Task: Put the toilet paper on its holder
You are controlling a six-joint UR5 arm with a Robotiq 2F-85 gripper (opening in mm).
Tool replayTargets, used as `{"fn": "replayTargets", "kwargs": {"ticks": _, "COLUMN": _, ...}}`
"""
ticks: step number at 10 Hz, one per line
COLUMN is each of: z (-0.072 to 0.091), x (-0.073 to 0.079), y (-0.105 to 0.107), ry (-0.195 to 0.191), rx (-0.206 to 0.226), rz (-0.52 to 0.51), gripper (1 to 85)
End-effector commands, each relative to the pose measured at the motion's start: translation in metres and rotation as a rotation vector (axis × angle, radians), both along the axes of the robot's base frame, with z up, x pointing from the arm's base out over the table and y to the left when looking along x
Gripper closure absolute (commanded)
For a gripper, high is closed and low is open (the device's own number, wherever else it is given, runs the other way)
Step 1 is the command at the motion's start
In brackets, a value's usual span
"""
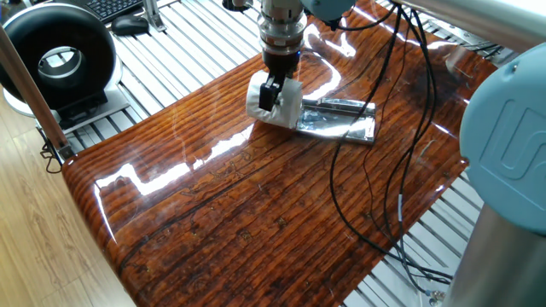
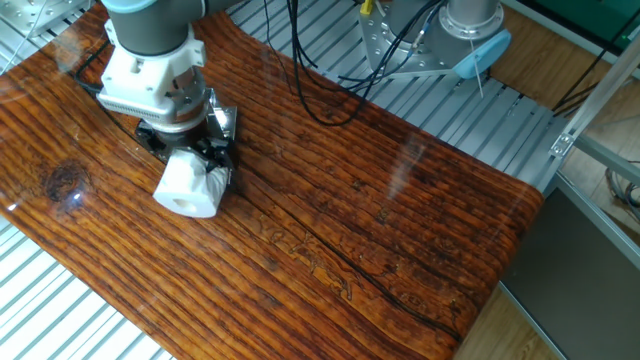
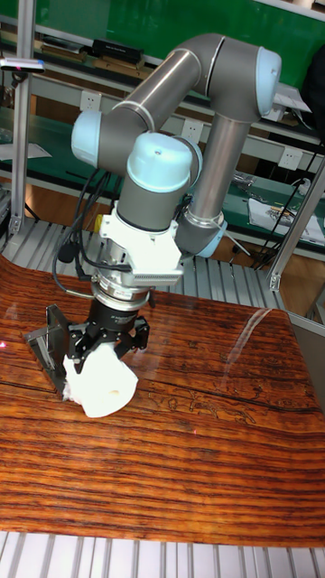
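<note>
Roll: the white, soft cylindrical toilet paper [image 1: 286,104] [image 2: 186,185] [image 3: 101,386] is squeezed in the gripper, tilted, its core end facing outward in the other fixed view.
Place of roll: at the left end of the holder, touching or just over it; I cannot tell if it rests on the table.
Holder: the flat, shiny silver metal holder [image 1: 339,119] [image 2: 224,122] [image 3: 49,340] lies on the table, partly hidden behind the roll and the gripper.
Gripper: the black two-finger gripper [image 1: 271,92] [image 2: 195,160] [image 3: 106,348] comes from above; its jaws are clamped on the roll and press it in.
Table: the glossy red-brown wooden table [image 1: 256,205] [image 2: 380,220] [image 3: 181,470] carries all.
Cables: thin black cables [image 1: 375,170] hang over the right part of the table.
</note>
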State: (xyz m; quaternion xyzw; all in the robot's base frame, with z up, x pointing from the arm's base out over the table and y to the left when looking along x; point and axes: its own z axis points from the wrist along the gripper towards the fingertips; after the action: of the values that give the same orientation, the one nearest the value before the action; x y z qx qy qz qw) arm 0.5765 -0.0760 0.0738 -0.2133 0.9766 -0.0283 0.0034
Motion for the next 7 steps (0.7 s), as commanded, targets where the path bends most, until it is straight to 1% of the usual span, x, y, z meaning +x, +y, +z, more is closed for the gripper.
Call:
{"fn": "replayTargets", "kwargs": {"ticks": 1, "z": -0.007, "x": -0.006, "y": 0.011, "ry": 0.021, "rx": 0.056, "rz": -0.055, "gripper": 84.7}}
{"fn": "replayTargets", "kwargs": {"ticks": 2, "z": -0.017, "x": 0.000, "y": 0.008, "ry": 0.012, "rx": 0.043, "rz": -0.010, "gripper": 84.7}}
{"fn": "replayTargets", "kwargs": {"ticks": 3, "z": -0.025, "x": 0.003, "y": 0.011, "ry": 0.008, "rx": 0.024, "rz": 0.017, "gripper": 84.7}}
{"fn": "replayTargets", "kwargs": {"ticks": 4, "z": -0.027, "x": -0.002, "y": 0.015, "ry": 0.022, "rx": -0.005, "rz": 0.036, "gripper": 84.7}}
{"fn": "replayTargets", "kwargs": {"ticks": 5, "z": -0.024, "x": -0.003, "y": 0.016, "ry": 0.034, "rx": -0.016, "rz": 0.068, "gripper": 84.7}}
{"fn": "replayTargets", "kwargs": {"ticks": 7, "z": -0.017, "x": -0.011, "y": 0.008, "ry": 0.064, "rx": -0.056, "rz": 0.114, "gripper": 84.7}}
